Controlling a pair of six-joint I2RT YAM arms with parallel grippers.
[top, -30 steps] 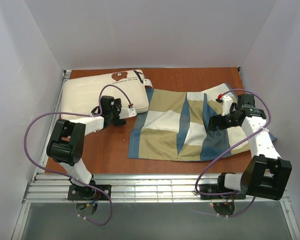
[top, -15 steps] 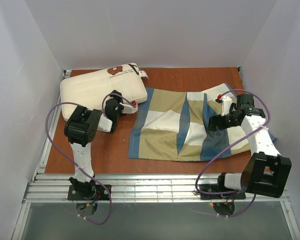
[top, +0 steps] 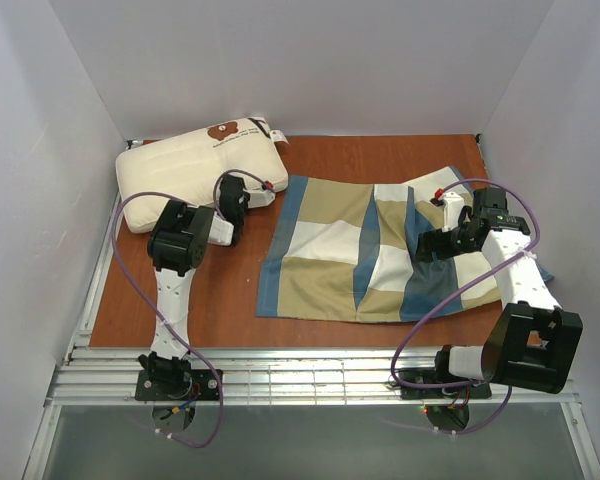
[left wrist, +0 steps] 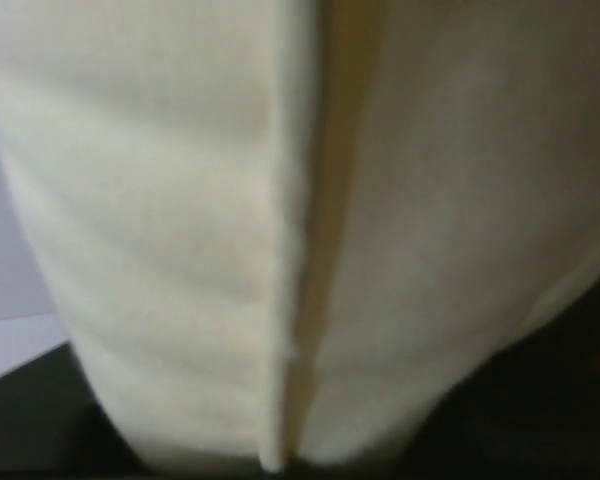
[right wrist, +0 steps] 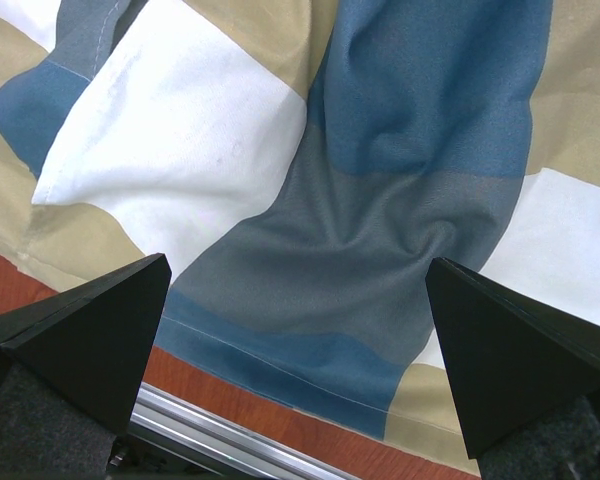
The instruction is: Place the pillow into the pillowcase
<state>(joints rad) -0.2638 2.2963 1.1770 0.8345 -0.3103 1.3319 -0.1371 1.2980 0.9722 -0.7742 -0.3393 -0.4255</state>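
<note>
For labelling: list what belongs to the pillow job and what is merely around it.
Job: pillow, pillowcase, left fingers, right fingers.
Not the job: table, metal rail, white walls.

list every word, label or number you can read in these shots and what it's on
No text here is clear enough to quote.
Small print beside the brown heart-shaped mark on the pillow: too small to read.
Tag at the pillow's corner: too small to tell whether it bears text.
Pillowcase: colour blocks only, no text seen.
Both wrist views: cloth only, no lettering.
</note>
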